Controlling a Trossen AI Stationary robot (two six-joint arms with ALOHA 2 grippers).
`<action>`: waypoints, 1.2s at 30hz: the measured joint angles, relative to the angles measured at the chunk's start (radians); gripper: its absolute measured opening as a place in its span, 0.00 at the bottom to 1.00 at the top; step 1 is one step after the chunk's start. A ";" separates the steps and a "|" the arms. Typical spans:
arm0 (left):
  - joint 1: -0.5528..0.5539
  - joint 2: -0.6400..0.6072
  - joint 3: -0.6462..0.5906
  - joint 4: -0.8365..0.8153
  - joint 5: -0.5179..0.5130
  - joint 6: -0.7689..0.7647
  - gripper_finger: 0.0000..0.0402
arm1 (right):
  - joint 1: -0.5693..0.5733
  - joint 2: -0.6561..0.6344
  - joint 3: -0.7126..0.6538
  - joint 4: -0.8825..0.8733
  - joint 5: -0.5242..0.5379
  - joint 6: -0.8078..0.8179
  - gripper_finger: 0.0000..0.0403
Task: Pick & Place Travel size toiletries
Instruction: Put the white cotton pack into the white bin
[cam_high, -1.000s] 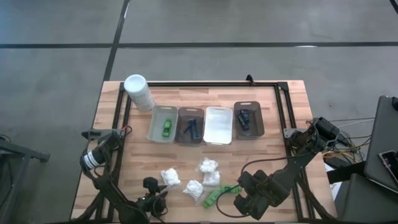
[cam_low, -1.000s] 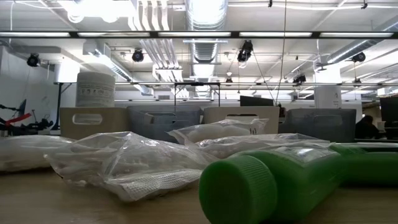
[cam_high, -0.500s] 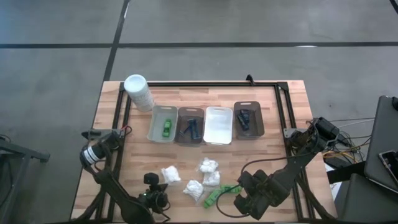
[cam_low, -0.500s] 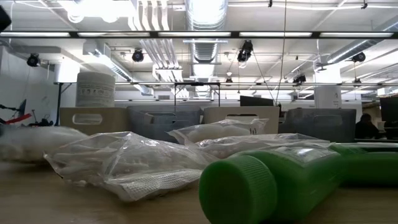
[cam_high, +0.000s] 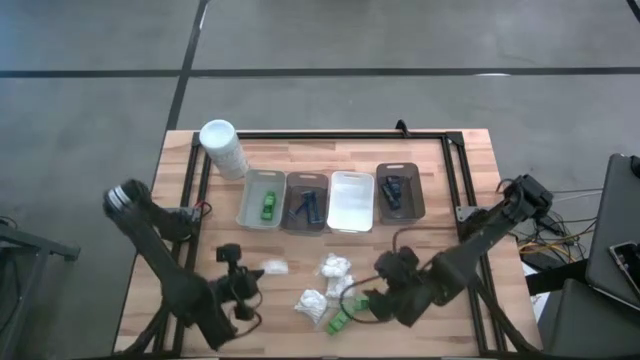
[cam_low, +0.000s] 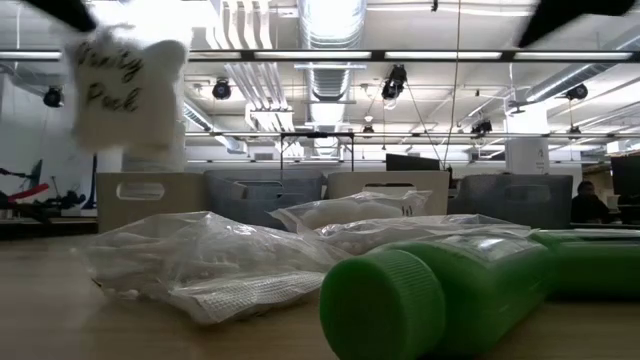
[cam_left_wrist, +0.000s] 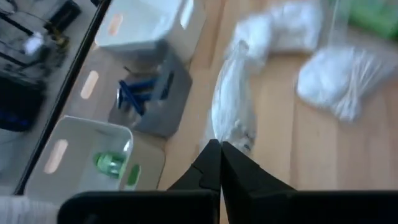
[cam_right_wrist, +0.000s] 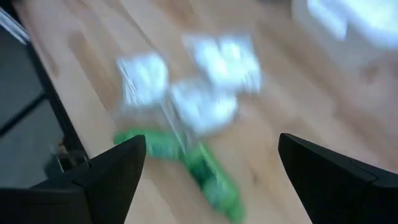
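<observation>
White puff pinched, left gripper raised.

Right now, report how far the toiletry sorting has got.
Done: one green bottle in the leftmost tray, razors and black sticks in two others. In hand: the left hand is shut on a white puff, lifted off the table. Left: three puffs and green bottles, with the open right hand above them.

Wooden table with a black frame on top.
Resting on it: tall white cylinder at the far left corner, four trays in a row, white puffs and green bottles near the front edge.
</observation>
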 joint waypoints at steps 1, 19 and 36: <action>0.012 -0.039 -0.006 0.020 0.000 0.023 0.00 | -0.015 -0.011 0.000 0.027 0.019 -0.049 0.90; 0.409 -0.377 -0.036 0.387 0.446 0.606 0.00 | -0.271 -0.053 0.006 0.420 0.037 -0.700 0.90; 0.645 -0.341 -0.036 0.568 0.746 0.807 0.00 | -0.325 -0.044 0.028 0.536 0.033 -1.036 0.86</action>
